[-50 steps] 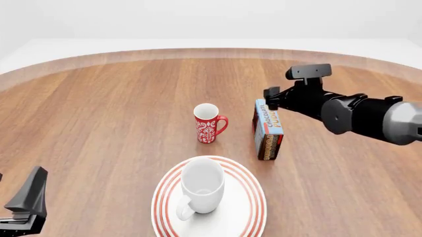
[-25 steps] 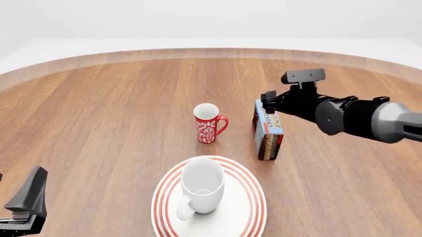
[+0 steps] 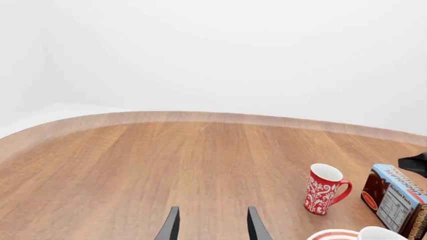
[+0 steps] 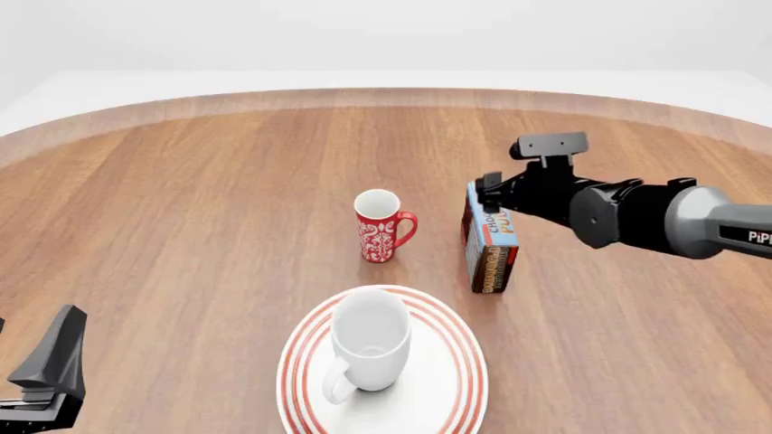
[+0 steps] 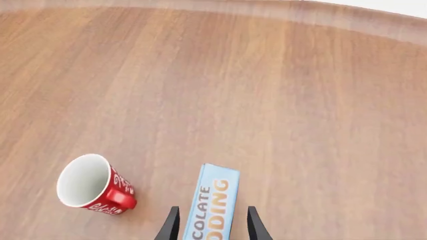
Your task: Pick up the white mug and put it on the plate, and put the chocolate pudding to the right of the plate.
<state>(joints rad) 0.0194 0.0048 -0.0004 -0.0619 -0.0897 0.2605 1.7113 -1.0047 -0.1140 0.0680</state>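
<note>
Mug [image 4: 369, 346] is sitting on the plate [image 4: 465, 380], so you're hovering the released right hand [image 4: 487, 193] astride the pudding [image 4: 490, 242] standing beyond-right of it, and next you're probably lowering and clenching.

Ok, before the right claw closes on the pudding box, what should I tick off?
1. White mug upright on the plate: ok.
2. Right claw open, one finger either side of the pudding box: ok.
3. Pudding box standing on edge, not tipped: ok.
4. Fingers low enough on the box to grip firmly: cannot tell.
5. Red mug apart from the box: ok.
6. Left claw open, off to the side, holding nothing: ok.
</note>
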